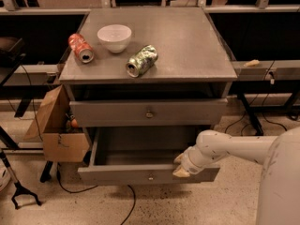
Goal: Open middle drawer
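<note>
The grey three-drawer cabinet (150, 74) stands in the middle of the camera view. The middle drawer (122, 174) is pulled out toward me, with its empty inside showing and its small round knob (151, 176) at the centre of the front panel. My gripper (181, 166) is at the top edge of that front panel, right of the knob, at the end of my white arm (234, 149) reaching in from the right. The top drawer (112, 113) above is partly open. The lowest drawer is hidden under the middle one.
On the cabinet top lie a red can (80, 48), a white bowl (114, 37) and a green can (142, 60). An open cardboard box (55, 125) sits on the floor left of the cabinet. Black stand legs (18, 193) and cables lie at the lower left.
</note>
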`<act>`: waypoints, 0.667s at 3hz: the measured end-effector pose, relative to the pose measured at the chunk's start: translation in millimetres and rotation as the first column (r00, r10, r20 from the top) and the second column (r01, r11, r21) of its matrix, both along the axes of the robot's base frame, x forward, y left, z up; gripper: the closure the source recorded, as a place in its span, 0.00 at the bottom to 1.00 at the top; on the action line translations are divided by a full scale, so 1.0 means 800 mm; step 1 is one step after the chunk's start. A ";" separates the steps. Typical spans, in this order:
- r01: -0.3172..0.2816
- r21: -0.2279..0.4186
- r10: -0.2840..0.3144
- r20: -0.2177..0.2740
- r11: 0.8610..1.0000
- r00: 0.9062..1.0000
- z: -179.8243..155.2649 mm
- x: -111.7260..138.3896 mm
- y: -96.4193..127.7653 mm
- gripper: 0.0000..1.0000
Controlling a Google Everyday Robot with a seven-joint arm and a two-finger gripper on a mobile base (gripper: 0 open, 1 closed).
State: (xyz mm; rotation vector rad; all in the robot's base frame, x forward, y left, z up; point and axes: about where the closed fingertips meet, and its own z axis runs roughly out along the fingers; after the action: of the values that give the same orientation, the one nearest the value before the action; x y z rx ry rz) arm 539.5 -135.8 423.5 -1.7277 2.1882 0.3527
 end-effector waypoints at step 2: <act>0.002 -0.006 -0.002 -0.011 1.000 1.000 -0.002 -0.004 -0.002 0.35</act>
State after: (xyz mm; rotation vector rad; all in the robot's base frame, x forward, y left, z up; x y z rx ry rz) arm 536.3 -137.4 421.6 -1.7313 2.2008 0.3566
